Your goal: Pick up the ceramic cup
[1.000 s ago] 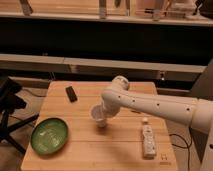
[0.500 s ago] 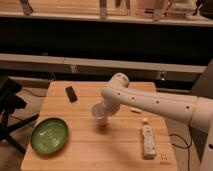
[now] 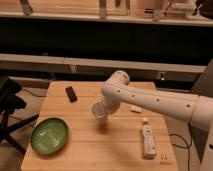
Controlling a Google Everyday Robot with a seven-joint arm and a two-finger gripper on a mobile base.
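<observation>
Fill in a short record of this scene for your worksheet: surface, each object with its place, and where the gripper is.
surface: wooden table
cup: white cup, near the table's middle
gripper: gripper at the cup, at the end of the white arm
bowl: green bowl, front left
black object: small dark item, back left
white device: long white device, front right

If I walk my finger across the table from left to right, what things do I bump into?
Green bowl → small black thing → ceramic cup, with the gripper right at it → small white piece → long white device.
</observation>
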